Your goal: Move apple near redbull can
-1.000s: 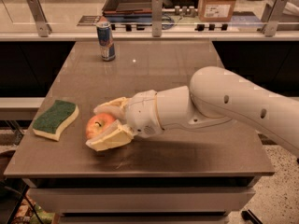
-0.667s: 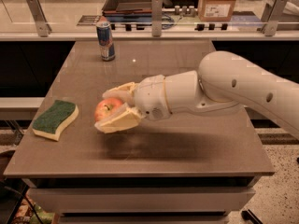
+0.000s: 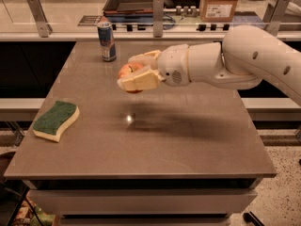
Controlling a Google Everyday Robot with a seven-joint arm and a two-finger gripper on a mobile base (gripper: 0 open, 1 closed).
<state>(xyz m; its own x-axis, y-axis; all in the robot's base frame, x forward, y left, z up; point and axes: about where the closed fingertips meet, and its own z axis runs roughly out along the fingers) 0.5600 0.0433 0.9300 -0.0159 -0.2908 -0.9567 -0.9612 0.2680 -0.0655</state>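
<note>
Apple [image 3: 127, 69] is held clear of the table [image 3: 188, 145], over its far half and a little left of centre. A shadow is cast on the top below it, so it is judged to be lifted, not resting.

Gripper [image 3: 129, 74] is closed round the apple, one finger above and behind it, the other below and in front. Red and yellow skin is seen between them and below the lower one. The arm [image 3: 244, 62] reaches in from the right edge.

Can [image 3: 107, 42] stands upright near the far left corner, apart from the apple and just beyond and left of it. Sponge [image 3: 55, 120] lies by the left edge, toward the near left corner, well out of the way.

Stage, as judged: carry nearly done; lowering and release not yet made.

Risks, as judged:
- The can is slim and tall. It could be tipped by a brush from the far finger or from the apple if the approach is carried further left.
- A round apple let go from height could bounce or roll, either into the can or off toward the far or left edge, both of which are close.
- The lower finger might be caught on the table if the descent is made too low before opening.
- How firm the grip is cannot be told; a slip in transit cannot be ruled out.
</note>
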